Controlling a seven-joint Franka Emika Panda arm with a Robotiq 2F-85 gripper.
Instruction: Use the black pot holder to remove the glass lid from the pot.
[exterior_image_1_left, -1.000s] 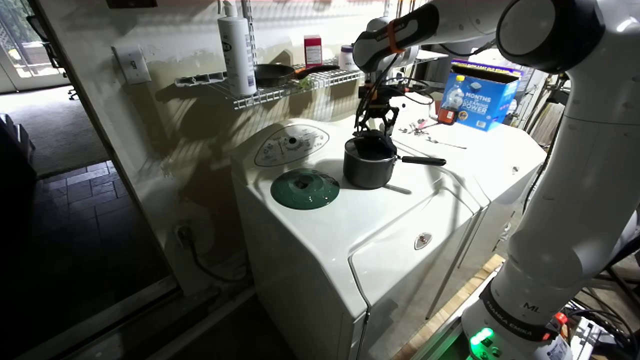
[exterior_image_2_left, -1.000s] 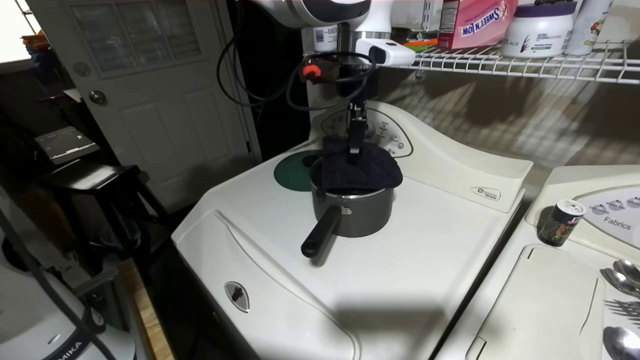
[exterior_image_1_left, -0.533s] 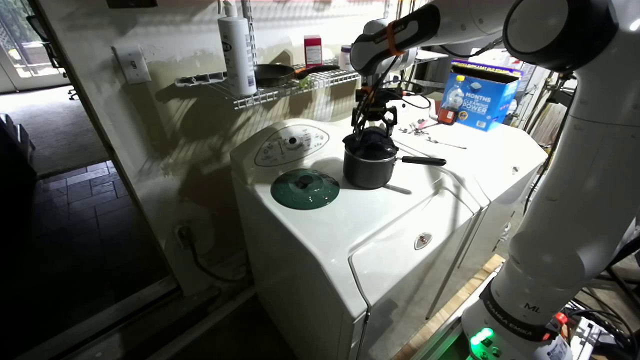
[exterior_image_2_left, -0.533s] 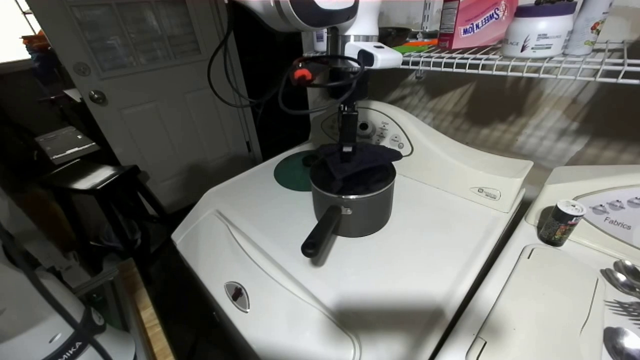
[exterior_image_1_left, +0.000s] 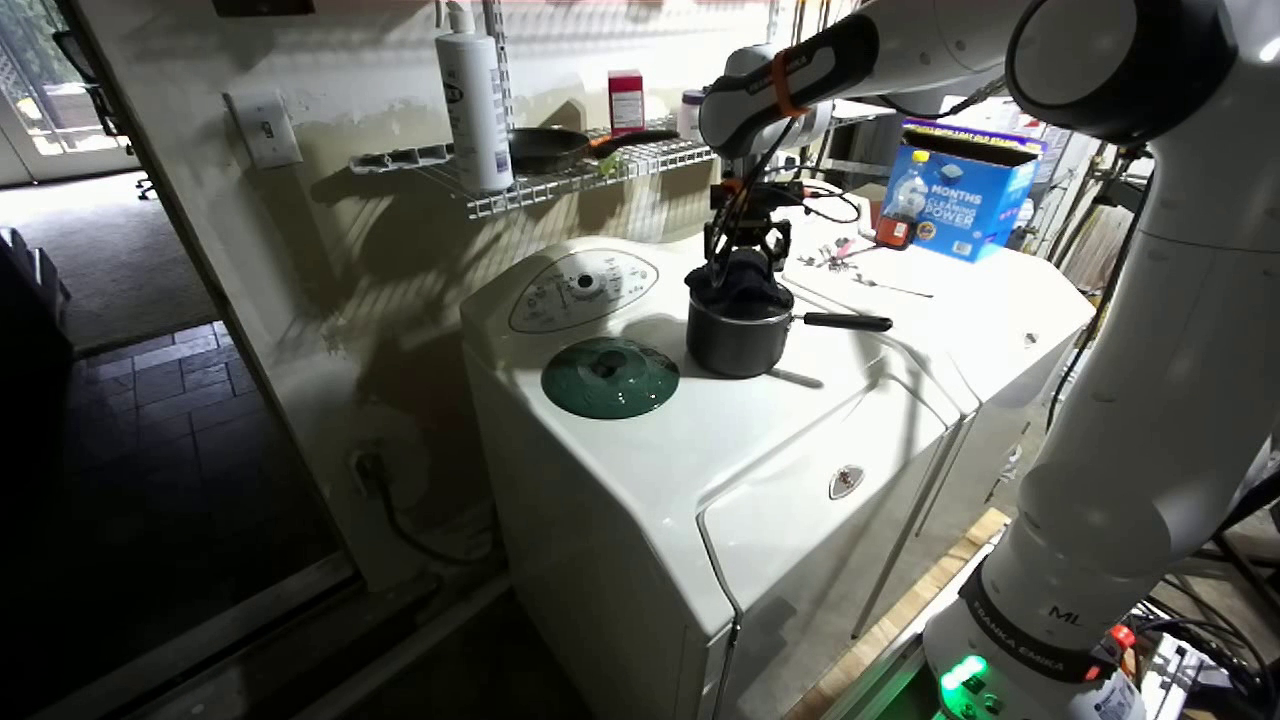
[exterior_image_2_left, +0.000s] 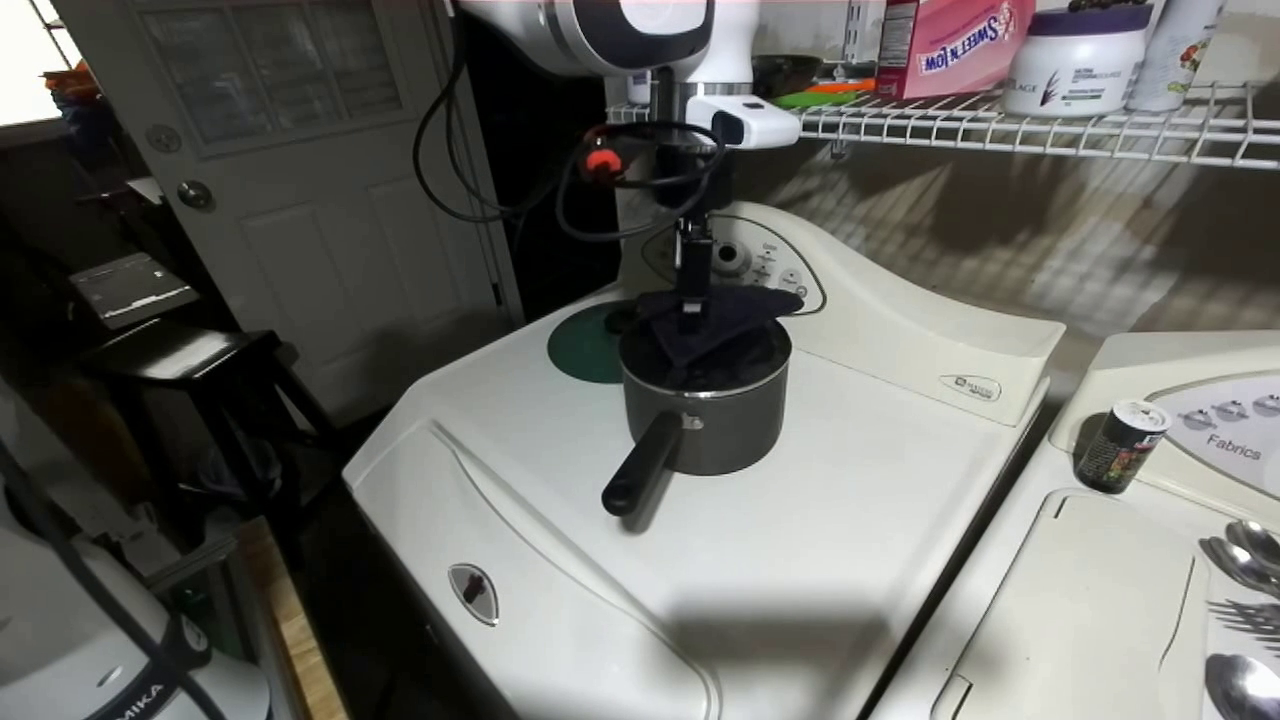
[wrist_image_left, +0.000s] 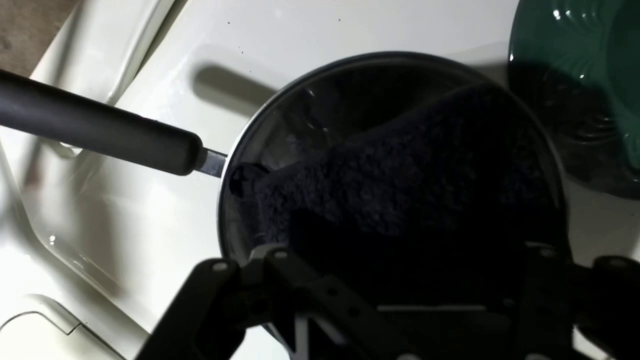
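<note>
One gripper (exterior_image_1_left: 747, 268) hangs over the pot (exterior_image_1_left: 738, 345) in an exterior view, its jaws spread, with the black pot holder (exterior_image_1_left: 743, 287) bunched between and below them. The pot stands on a white machine (exterior_image_1_left: 650, 470), near a green disc (exterior_image_1_left: 612, 385).

Seen edge-on in an exterior view, the gripper's near fingertip overlaps the folded pot holder, touching it or just clear, I cannot tell which; one corner shows against the dial panel (exterior_image_2_left: 768, 258) behind.

In the wrist view the jaws stand well apart and the pot holder lies beneath them, across the glass lid (wrist_image_left: 295, 120), which sits on the pot and shows bare toward the handle (wrist_image_left: 100, 122).
</note>
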